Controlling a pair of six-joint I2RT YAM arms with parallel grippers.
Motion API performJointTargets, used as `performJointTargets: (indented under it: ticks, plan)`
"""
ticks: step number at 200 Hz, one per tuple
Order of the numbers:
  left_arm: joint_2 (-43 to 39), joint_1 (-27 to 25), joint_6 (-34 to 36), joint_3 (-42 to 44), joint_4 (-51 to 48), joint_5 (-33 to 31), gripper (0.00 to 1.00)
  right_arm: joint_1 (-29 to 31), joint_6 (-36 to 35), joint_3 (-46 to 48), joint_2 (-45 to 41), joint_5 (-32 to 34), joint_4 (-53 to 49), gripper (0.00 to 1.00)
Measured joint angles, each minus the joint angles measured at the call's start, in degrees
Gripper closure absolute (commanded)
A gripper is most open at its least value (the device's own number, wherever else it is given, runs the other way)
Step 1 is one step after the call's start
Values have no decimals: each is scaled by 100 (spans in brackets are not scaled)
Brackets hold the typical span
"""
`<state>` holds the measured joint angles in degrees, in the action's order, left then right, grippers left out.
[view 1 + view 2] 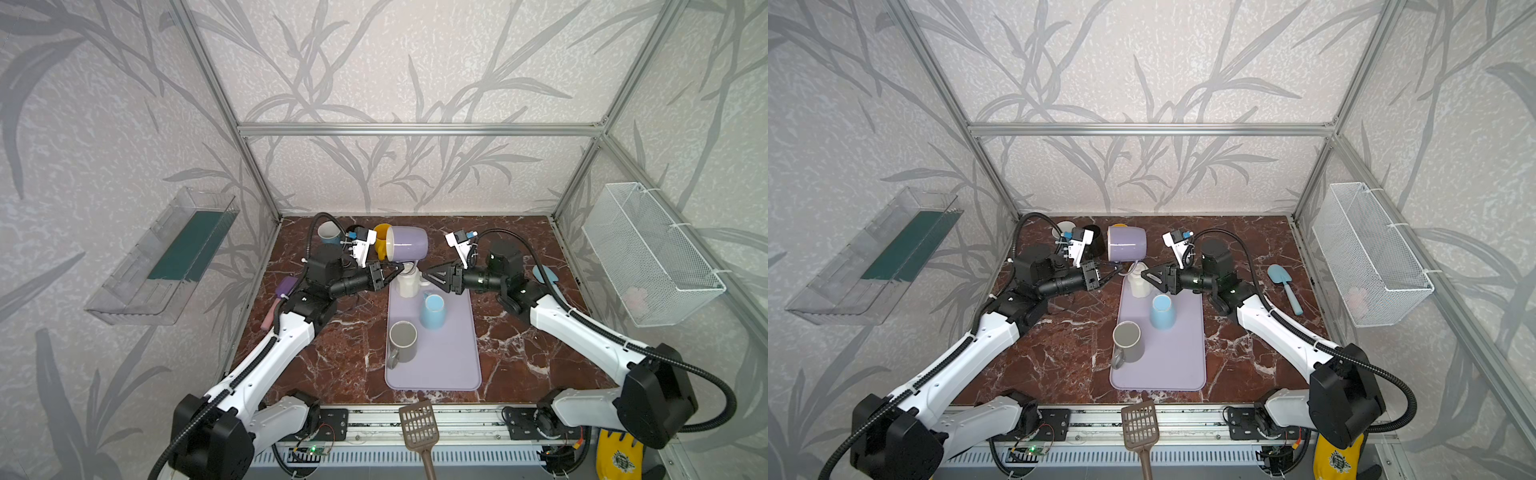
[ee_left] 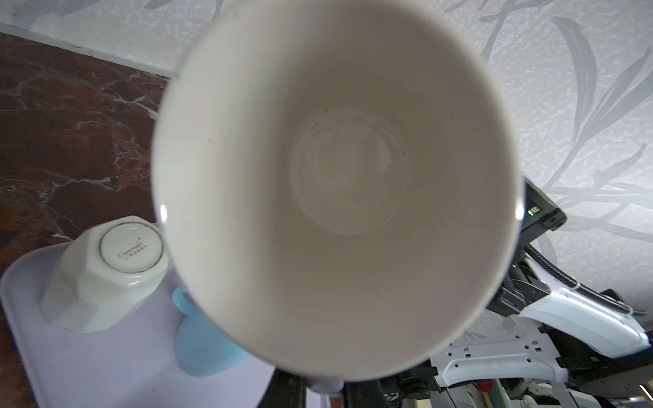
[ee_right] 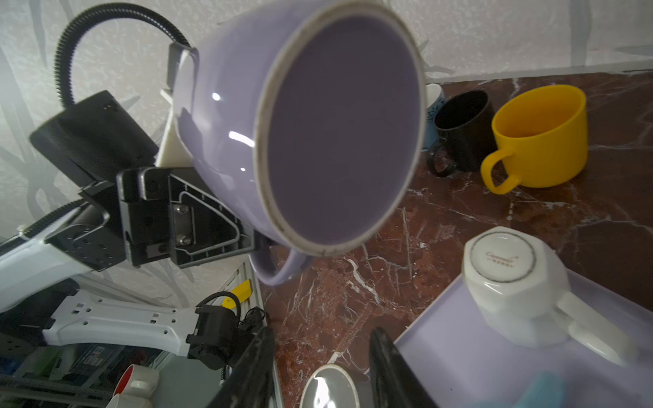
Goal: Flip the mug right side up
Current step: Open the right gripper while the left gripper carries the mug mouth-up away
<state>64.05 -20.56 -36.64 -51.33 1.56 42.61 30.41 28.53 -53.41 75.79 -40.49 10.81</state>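
**Purple mug held on its side above the tabletop: turn about half done**

We found the purple mug (image 1: pixel 409 244) clear of the tabletop (image 1: pixel 345 353), raised over the far end of the lilac mat (image 1: pixel 440 365). It lay roughly on its side. Its mouth faced the left arm, and its flat base was turned towards the right arm.

The left gripper (image 1: pixel 397 270) was clamped on the mug's handle, which hung below the body, and it alone carried the load. The right gripper (image 1: pixel 428 276) stood just beside the mug with its jaws parted and nothing between them. We saw no contact with the mug, though the top views were tight at that spot.

On the mat, a white mug (image 1: pixel 407 286) and a blue mug (image 1: pixel 433 311) sat base-up, and a grey mug (image 1: pixel 402 340) sat mouth-up.

In our judgement the lift was complete and the turn about halfway. The mug had yet to be rotated mouth-up, set down on its base and released.
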Motion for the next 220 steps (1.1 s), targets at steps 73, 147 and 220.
performJointTargets:
  ticks: [73, 147, 220]
  plan:
    - [765, 0, 669, -1167, -1565, -817, 100, -11, -435, 83, -284, 518, -756, 55]
    - [1888, 2, 1128, -2262, -2479, -1436, 100, -11, -568, 186, -466, 706, -1075, 55]
    - [3171, 2, 1460, -3401, -2918, -1982, 100, -11, -629, 208, -553, 778, -1292, 55]
